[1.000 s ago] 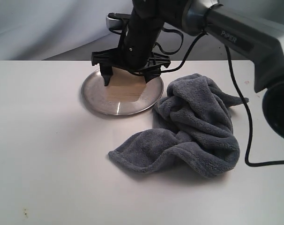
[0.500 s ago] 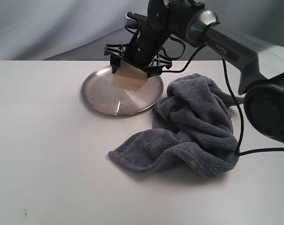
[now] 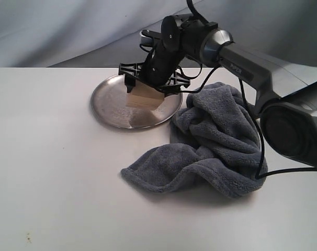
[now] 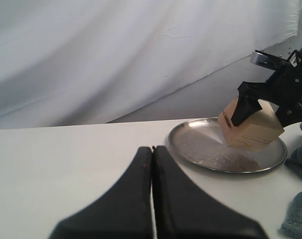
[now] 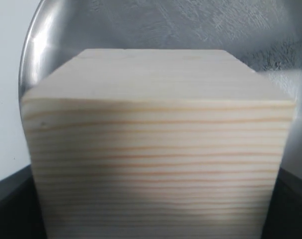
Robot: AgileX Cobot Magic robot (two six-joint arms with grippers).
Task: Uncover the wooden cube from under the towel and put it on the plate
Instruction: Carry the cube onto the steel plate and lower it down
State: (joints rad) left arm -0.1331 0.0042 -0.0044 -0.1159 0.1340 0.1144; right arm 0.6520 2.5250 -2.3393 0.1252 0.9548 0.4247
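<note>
The wooden cube (image 3: 144,98) is pale, with straight grain lines, and hangs tilted over the back half of the round silver plate (image 3: 109,107). My right gripper (image 3: 149,86) is shut on it, one black finger on each side. In the left wrist view the wooden cube (image 4: 250,127) leans with its low edge at or just above the plate (image 4: 201,149). It fills the right wrist view as a block (image 5: 156,149), with dark fingers (image 5: 11,199) at the corners. The blue-grey towel (image 3: 216,141) lies crumpled to the right of the plate. My left gripper (image 4: 152,149) is shut on nothing, high over the table.
The white table (image 3: 54,172) stretches left of and in front of the plate. A black cable (image 3: 276,157) hangs from the right arm past the towel. A grey cloth backdrop (image 3: 54,31) stands behind the table.
The right arm has moved a little lower and sideways. The wooden cube went from flat near the plate's middle to tilted nearer its back, still gripped.
</note>
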